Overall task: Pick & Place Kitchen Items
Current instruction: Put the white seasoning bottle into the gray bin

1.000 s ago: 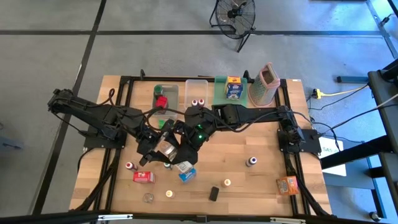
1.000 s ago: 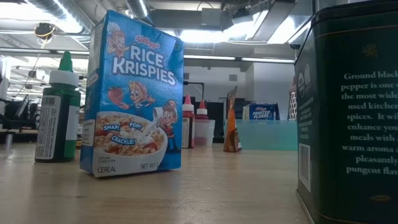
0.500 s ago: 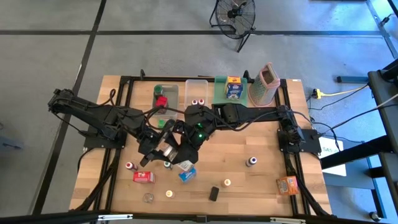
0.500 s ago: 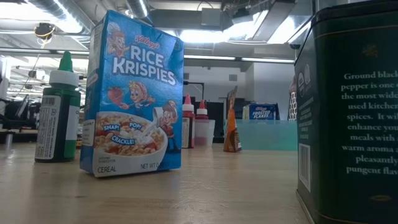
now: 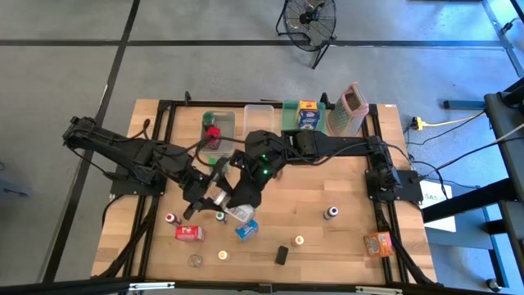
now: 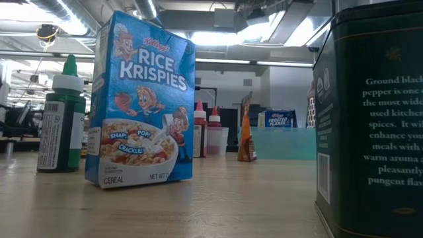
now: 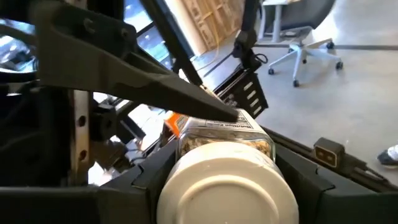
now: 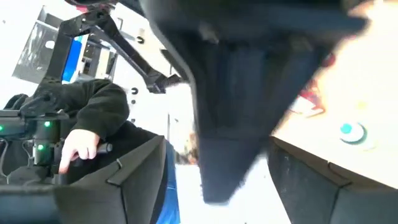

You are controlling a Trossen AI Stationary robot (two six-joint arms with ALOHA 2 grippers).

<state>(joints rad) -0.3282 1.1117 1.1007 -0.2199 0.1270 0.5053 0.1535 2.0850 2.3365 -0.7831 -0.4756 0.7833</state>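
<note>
A small glass jar [image 7: 227, 140] with a white lid [image 7: 224, 183] hangs above the table's middle left, between my two grippers. My left gripper [image 5: 214, 197] reaches in from the left and is shut on it. My right gripper [image 5: 237, 203] comes from the far right, slanting down, and stands open. Its fingers [image 8: 127, 168] straddle the left hand's dark body. One right fingertip [image 7: 233, 114] sits at the jar's far end; I cannot tell whether it touches. Below stand a blue cereal box [image 5: 246, 229] and a green-capped bottle [image 6: 63, 119]. My left gripper pinches the jar at its lid end [image 7: 186, 168] between its two fingers, one on each side. The fingers come nearly level from the table's left. The jar lies on its side, lid toward the wrist, lifted clear of the table.
On the near half of the table lie a red box [image 5: 190, 233], small jars [image 5: 195, 260], a black pepper tin [image 5: 282, 254], a bottle [image 5: 331, 213] and an orange box [image 5: 378, 243]. Clear bins [image 5: 260, 123], a green tray [image 5: 295, 123] and a grater [image 5: 352, 111] line the far edge.
My right gripper has opened off the jar. The jar stays aloft in my left gripper, in the same place above the table.
</note>
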